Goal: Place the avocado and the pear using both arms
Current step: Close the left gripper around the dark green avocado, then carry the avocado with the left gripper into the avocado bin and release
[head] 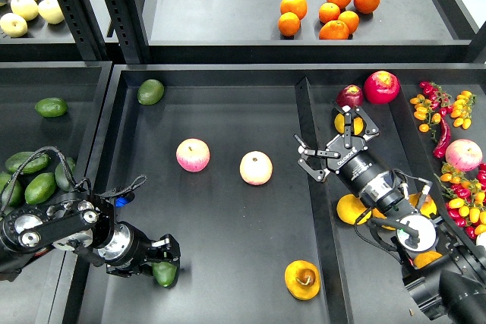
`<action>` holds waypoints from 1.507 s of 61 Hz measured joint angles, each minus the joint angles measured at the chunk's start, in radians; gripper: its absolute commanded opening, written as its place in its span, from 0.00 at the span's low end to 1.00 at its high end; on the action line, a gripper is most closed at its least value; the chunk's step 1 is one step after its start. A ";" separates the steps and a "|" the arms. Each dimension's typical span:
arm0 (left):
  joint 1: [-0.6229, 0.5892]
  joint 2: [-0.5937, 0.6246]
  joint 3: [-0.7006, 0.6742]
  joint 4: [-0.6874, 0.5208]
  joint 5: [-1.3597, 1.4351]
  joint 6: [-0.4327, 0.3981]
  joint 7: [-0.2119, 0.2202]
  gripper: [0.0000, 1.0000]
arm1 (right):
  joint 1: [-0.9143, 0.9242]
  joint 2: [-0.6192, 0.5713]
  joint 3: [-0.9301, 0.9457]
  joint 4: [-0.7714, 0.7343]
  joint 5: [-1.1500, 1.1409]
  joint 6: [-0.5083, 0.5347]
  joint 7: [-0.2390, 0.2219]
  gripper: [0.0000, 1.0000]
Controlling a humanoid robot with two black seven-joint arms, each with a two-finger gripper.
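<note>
The left tool (156, 262) is clamped on the avocado (165, 273), low over the dark tray (228, 225). It looks like the putting-down step, so next it should let go. To its right, the pear (302, 279) lies on the tray by itself. The right tool (332, 144) is well away from the pear, fingers apart, holding nothing. It seems done.

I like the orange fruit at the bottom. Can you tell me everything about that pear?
The pear is orange-yellow, squat and round, with smooth skin. A brown shadowed dimple with a stub stem faces up and toward the camera. It lies alone on the dark tray, near the front edge, beside the divider. Nothing touches it but the tray; both grippers are away from it.
</note>
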 measured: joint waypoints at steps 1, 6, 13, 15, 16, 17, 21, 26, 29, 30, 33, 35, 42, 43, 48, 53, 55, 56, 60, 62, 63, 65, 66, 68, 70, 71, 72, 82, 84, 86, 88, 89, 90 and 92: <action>0.000 0.000 -0.008 0.006 0.008 0.000 0.000 0.45 | -0.001 0.000 0.001 0.000 0.000 0.000 0.000 1.00; 0.001 0.000 -0.017 0.013 0.016 0.000 0.000 0.39 | -0.001 0.000 0.001 0.000 0.000 0.000 0.000 1.00; 0.002 -0.001 -0.037 0.020 0.022 0.000 0.000 0.30 | -0.001 0.000 0.002 0.000 0.000 0.000 0.000 1.00; 0.004 -0.002 -0.041 0.021 0.023 0.000 0.000 0.28 | -0.001 0.000 0.003 0.000 0.000 0.000 0.000 1.00; 0.004 -0.002 -0.043 0.022 0.023 0.000 0.000 0.28 | -0.001 0.000 0.003 0.000 0.000 0.000 0.000 1.00; 0.005 -0.002 -0.045 0.022 0.023 0.000 0.000 0.27 | -0.001 0.000 0.003 0.000 0.000 0.000 0.000 1.00; 0.007 -0.002 -0.052 0.023 0.024 0.000 0.000 0.26 | -0.001 0.000 0.003 0.000 0.000 0.000 0.000 1.00; 0.010 -0.002 -0.060 0.022 0.025 0.000 0.000 0.25 | -0.001 0.000 0.003 0.000 0.000 0.000 0.000 1.00; 0.010 -0.002 -0.064 0.019 0.025 0.000 0.000 0.24 | -0.001 0.000 0.003 0.000 0.000 0.000 0.000 1.00; 0.010 -0.002 -0.065 0.018 0.025 0.000 0.000 0.24 | -0.001 0.000 0.003 0.000 0.000 0.000 0.000 1.00; 0.010 -0.001 -0.067 0.014 0.025 0.000 0.000 0.24 | -0.001 0.000 0.003 0.001 0.000 0.000 0.000 1.00; 0.009 0.000 -0.067 0.012 0.025 0.000 0.000 0.24 | -0.001 0.000 0.003 0.001 0.000 0.000 0.000 1.00; -0.001 0.019 -0.082 0.007 0.018 0.000 0.000 0.24 | -0.001 0.000 0.003 0.001 0.000 0.000 0.000 1.00; -0.002 0.021 -0.084 0.007 0.018 0.000 0.000 0.24 | -0.001 0.000 0.003 0.001 0.000 0.000 0.000 1.00; -0.009 0.046 -0.096 0.004 0.012 0.000 0.000 0.24 | -0.001 0.000 0.003 0.001 0.000 0.000 0.000 1.00; -0.026 0.084 -0.104 -0.005 0.004 0.000 0.000 0.24 | -0.001 0.000 0.003 0.001 0.000 0.000 0.000 1.00; -0.030 0.095 -0.103 -0.008 -0.003 0.000 0.000 0.24 | -0.001 0.000 0.003 0.001 0.000 0.000 0.000 1.00; -0.034 0.103 -0.103 -0.011 -0.008 0.000 0.000 0.24 | -0.001 0.000 0.003 0.001 0.000 0.000 0.000 1.00; -0.052 0.138 -0.105 -0.013 -0.024 0.000 0.000 0.24 | -0.001 0.000 0.003 0.001 0.000 0.000 0.000 1.00; -0.062 0.153 -0.105 -0.014 -0.035 0.000 0.000 0.24 | -0.001 0.000 0.003 0.001 0.000 0.000 0.000 1.00; -0.065 0.161 -0.105 -0.015 -0.041 0.000 0.000 0.24 | -0.001 0.000 0.003 0.001 0.000 0.000 0.000 1.00; -0.072 0.174 -0.105 -0.018 -0.052 0.000 0.000 0.24 | -0.001 0.000 0.003 0.001 0.000 0.000 0.000 1.00; -0.075 0.183 -0.105 -0.019 -0.059 0.000 0.000 0.24 | -0.001 0.000 0.003 0.001 0.000 0.000 0.000 1.00; -0.081 0.199 -0.105 -0.021 -0.071 0.000 0.000 0.24 | -0.001 0.000 0.003 0.001 0.000 0.000 0.000 1.00; -0.086 0.214 -0.105 -0.023 -0.081 0.000 0.000 0.24 | -0.001 0.000 0.003 0.001 0.000 0.000 0.000 1.00; -0.089 0.222 -0.105 -0.023 -0.086 0.000 0.000 0.24 | -0.001 0.000 0.003 0.001 0.000 0.000 0.000 1.00; -0.092 0.229 -0.105 -0.023 -0.090 0.000 0.000 0.24 | -0.001 0.000 0.002 0.001 0.000 0.000 0.000 1.00; -0.112 0.305 -0.123 -0.013 -0.120 0.000 0.000 0.25 | -0.001 0.000 0.000 0.001 0.000 0.000 -0.001 1.00; -0.113 0.319 -0.130 -0.010 -0.125 0.000 0.000 0.25 | -0.001 0.000 0.000 0.001 0.000 0.000 -0.001 1.00; -0.113 0.333 -0.135 -0.008 -0.131 0.000 0.000 0.25 | -0.001 0.000 -0.001 0.001 0.000 0.000 -0.001 1.00; -0.113 0.346 -0.137 -0.006 -0.137 0.000 0.000 0.25 | -0.001 0.000 -0.002 0.001 0.000 0.000 -0.001 1.00; -0.113 0.353 -0.138 -0.006 -0.140 0.000 0.000 0.25 | -0.001 0.000 -0.002 0.001 0.000 0.000 -0.001 1.00; -0.113 0.360 -0.139 -0.005 -0.143 0.000 0.000 0.25 | -0.001 0.000 -0.003 0.001 0.000 0.000 -0.001 1.00; -0.113 0.373 -0.141 -0.004 -0.148 0.000 0.000 0.26 | -0.001 0.000 -0.004 0.001 0.000 0.000 -0.001 1.00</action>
